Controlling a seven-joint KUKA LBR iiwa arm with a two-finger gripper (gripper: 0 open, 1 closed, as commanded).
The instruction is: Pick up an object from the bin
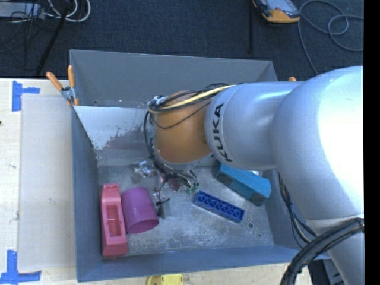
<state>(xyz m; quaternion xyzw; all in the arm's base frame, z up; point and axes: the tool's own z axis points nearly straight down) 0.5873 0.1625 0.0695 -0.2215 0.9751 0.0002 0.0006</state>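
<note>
Four items lie on the floor of the grey bin.

1. Purple cup, on its side, just beside the gripper at its 8 o'clock. Nearest candidate.
2. Pink block, against the cup at its 9 o'clock.
3. Dark blue studded strip, at the gripper's 4 o'clock.
4. Light blue block, at 3 o'clock.

Gripper state: open or closed, cannot tell.

Risk: the round cup may roll or jam against the pink block if met off-centre.
</note>
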